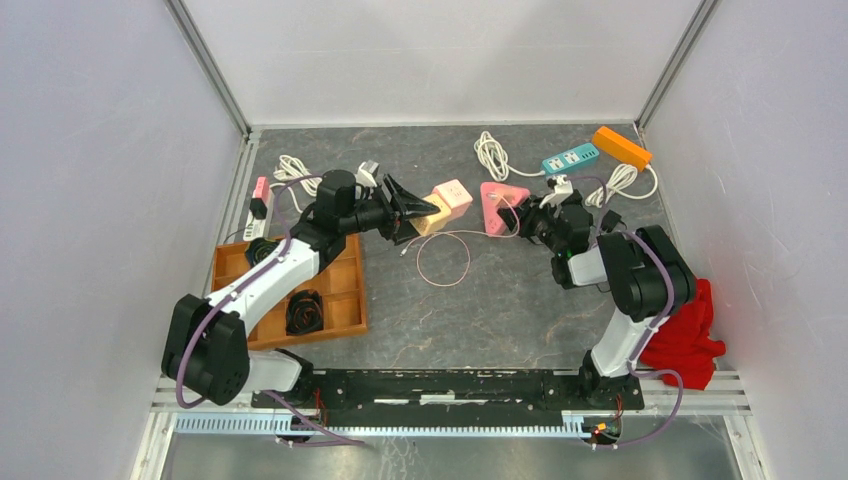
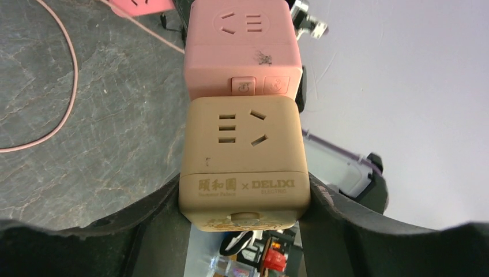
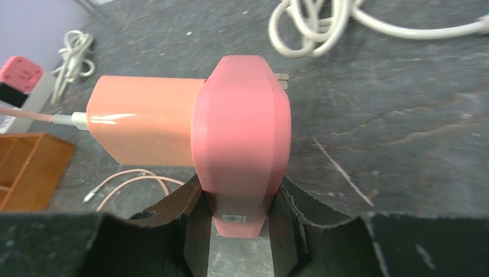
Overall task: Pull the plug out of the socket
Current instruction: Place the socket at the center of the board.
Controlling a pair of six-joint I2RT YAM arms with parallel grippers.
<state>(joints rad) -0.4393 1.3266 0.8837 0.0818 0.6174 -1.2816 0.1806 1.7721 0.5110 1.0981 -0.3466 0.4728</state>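
My left gripper is shut on a tan cube socket, one finger on each side. The tan cube sits end to end against a pink cube socket. My right gripper is shut on a flat pink socket held on edge. A salmon plug block sits in that socket's left face, its thin pink cable looping over the table. Metal prongs show on the socket's right face.
A wooden tray with black cable coils lies at the left. A white strip lies by the left wall. White cable coils, a teal strip and an orange strip lie at the back. A red cloth is at right.
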